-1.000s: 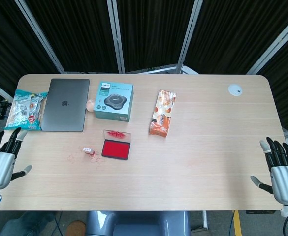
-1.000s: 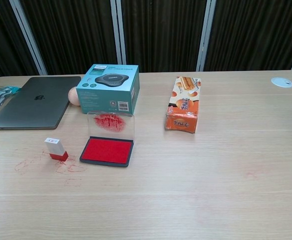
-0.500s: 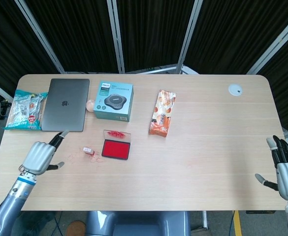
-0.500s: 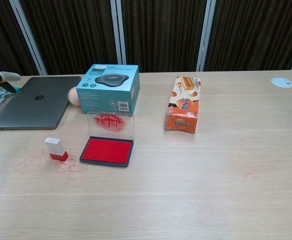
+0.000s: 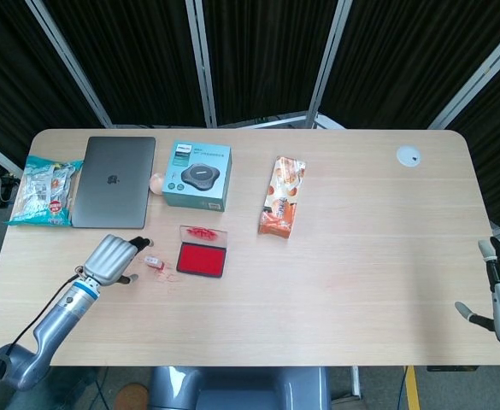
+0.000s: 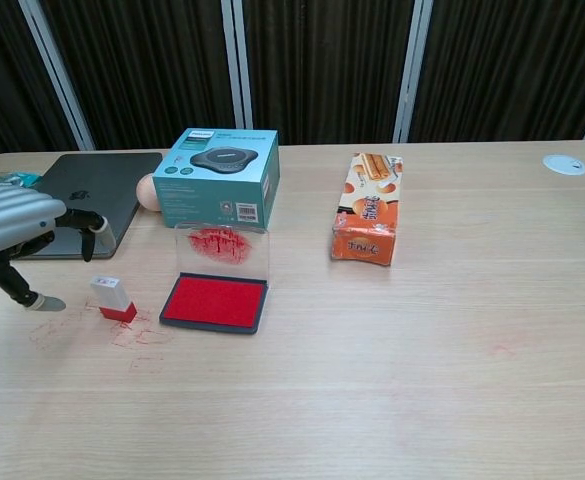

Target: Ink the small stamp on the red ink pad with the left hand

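Left robot hand [image 6: 12, 232], fingers spread, nothing held, just beside small stamp [image 6: 112, 298]. Risk: fingertip contact may tip stamp before pinch; red ink pad [image 6: 215, 302] adjacent.

A closed grey laptop [image 5: 114, 181], teal box [image 5: 198, 174], orange snack pack [image 5: 283, 196], snack bag [image 5: 44, 190].

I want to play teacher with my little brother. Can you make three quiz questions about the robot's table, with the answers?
1. True or false: the left hand holds the small stamp.
2. What stands right of the stamp? A) laptop B) red ink pad C) snack box
3. What colour is the closed laptop?

Key:
1. False; it is close, not yet gripping.
2. B, the red ink pad.
3. Grey.
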Robot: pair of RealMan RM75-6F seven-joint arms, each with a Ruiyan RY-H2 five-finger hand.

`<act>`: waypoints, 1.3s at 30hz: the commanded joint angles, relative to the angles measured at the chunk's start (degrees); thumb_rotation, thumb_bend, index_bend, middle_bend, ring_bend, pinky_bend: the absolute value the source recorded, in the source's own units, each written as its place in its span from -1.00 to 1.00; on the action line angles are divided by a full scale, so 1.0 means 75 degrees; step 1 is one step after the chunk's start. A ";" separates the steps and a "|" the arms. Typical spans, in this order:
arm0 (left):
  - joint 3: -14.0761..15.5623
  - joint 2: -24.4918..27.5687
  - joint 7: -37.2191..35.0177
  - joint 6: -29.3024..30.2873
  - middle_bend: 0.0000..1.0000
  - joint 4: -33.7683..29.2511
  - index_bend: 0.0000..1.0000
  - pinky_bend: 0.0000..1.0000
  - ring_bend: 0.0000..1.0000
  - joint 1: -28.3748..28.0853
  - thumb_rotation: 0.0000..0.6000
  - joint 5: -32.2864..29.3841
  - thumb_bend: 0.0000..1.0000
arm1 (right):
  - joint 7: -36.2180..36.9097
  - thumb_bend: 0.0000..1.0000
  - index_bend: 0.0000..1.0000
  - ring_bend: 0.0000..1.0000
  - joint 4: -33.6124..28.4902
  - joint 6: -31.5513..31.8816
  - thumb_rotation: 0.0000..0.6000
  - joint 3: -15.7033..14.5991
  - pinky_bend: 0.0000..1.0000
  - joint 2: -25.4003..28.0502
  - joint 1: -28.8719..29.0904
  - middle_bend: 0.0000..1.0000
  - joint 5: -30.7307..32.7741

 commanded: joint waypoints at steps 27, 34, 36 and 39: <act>0.0300 -0.0863 0.0746 0.0063 -0.14 0.0968 -0.22 0.86 0.67 -0.0383 1.00 -0.0065 -0.38 | 0.0105 -1.00 -1.00 -1.00 0.0053 -0.0171 1.00 0.0034 -1.00 0.0019 0.0034 -1.00 0.0142; 0.0318 -0.0996 0.0548 0.0102 -0.14 0.1130 -0.22 0.85 0.67 -0.0414 1.00 -0.0102 -0.37 | 0.0119 -1.00 -1.00 -1.00 0.0063 -0.0184 1.00 0.0044 -1.00 0.0018 0.0036 -1.00 0.0169; 0.0319 -0.1008 0.0493 0.0072 -0.14 0.1123 -0.22 0.85 0.67 -0.0422 1.00 -0.0150 -0.36 | 0.0117 -1.00 -1.00 -1.00 0.0066 -0.0196 1.00 0.0043 -1.00 0.0016 0.0037 -1.00 0.0179; 0.0315 -0.1009 0.0471 0.0065 -0.13 0.1103 -0.22 0.85 0.67 -0.0437 1.00 -0.0192 -0.36 | 0.0119 -1.00 -1.00 -1.00 0.0068 -0.0208 1.00 0.0046 -1.00 0.0015 0.0042 -1.00 0.0188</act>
